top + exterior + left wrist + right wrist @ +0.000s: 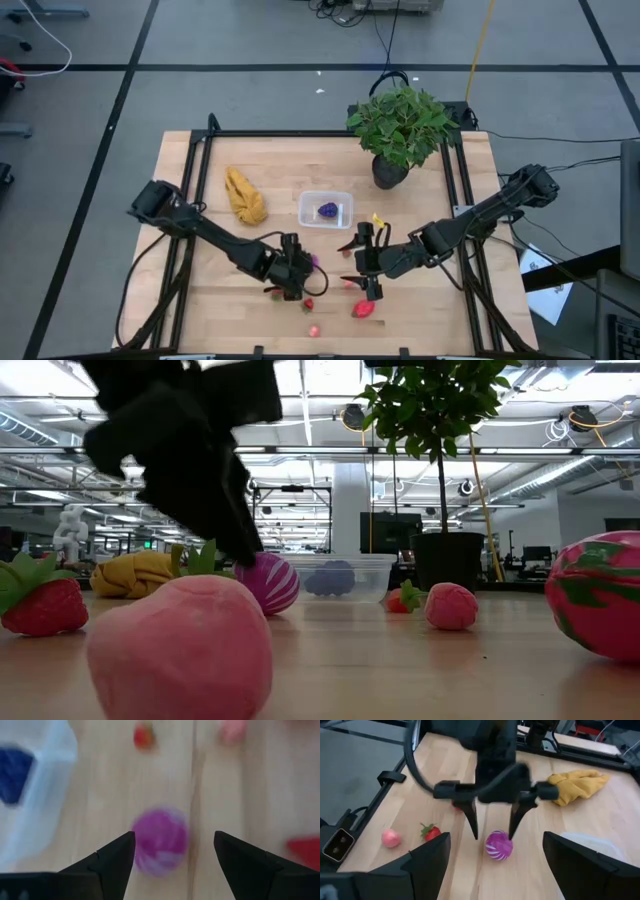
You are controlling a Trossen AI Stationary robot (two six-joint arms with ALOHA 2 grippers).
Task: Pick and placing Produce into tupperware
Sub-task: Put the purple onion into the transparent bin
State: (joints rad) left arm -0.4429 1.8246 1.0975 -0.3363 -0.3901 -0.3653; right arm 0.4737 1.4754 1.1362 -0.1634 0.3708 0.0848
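Purple with pale stripes, the little ball [160, 840] sits on the wooden table [200, 300], and my left gripper [491, 827] hangs right over it. I see its two fingers [112, 865] spread apart, one on each side of the ball. They do not touch the ball; it lies loose between the tips. In the high view the left gripper [297, 275] is near the front of the table, well in front of the tupperware [326, 209].

I use the clear tupperware as my marker. It has one dark purple piece [327, 210] inside it. The striped ball is in front of the tupperware, a bit to its left. A strawberry [431, 832] and a round pink piece [391, 838] lie farther to the front, past the ball. A red and pink piece [363, 309] lies at the front too, more to the right.

My right gripper [369, 262] waits in front of the tupperware and a bit to its right, with its fingers wide apart and nothing in them. It looks across at the left gripper and the ball.

The yellow cloth [244, 196] lies to the left of the tupperware. The potted plant [400, 130] stands behind it, to the right.
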